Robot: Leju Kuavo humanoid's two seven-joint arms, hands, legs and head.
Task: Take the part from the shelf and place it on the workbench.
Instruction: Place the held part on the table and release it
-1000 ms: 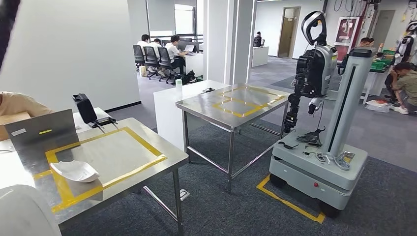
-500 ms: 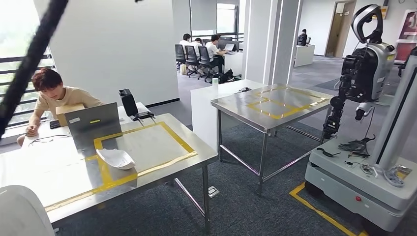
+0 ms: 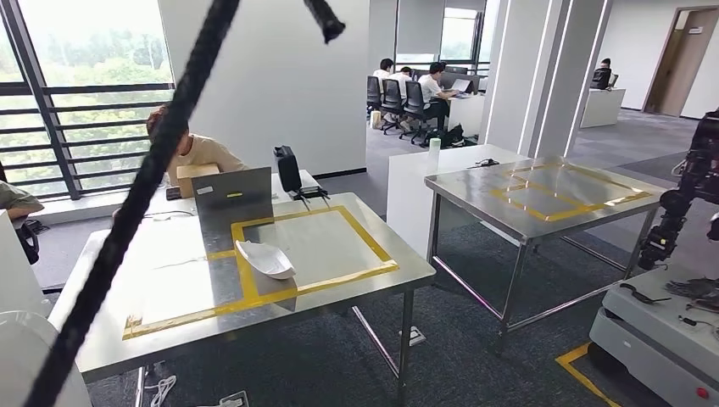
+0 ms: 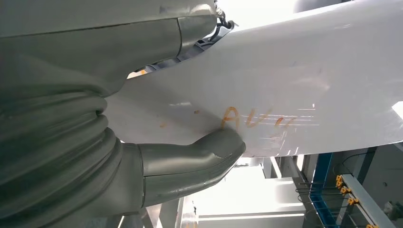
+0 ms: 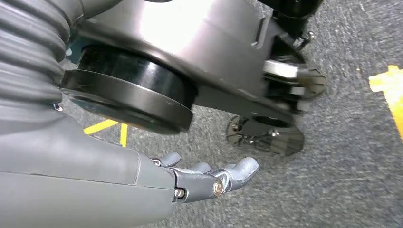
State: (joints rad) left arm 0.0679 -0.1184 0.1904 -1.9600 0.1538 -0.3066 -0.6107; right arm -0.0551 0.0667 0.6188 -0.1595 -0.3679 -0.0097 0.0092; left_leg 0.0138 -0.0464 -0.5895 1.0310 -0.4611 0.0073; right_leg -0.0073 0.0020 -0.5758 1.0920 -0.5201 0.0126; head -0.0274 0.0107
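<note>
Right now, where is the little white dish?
In the head view, the white dish lies on the near steel table, on the yellow tape's left side, in front of the laptop.

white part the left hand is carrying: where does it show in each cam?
Head view: a rounded white part fills the bottom-left corner, below the near workbench.
Left wrist view: the white part spans most of the picture, orange scrawl on it, the left hand gripping it with the thumb pressed on its face.
Right wrist view: not in it.
Shared landmark: the part's glossy white surface.
</note>
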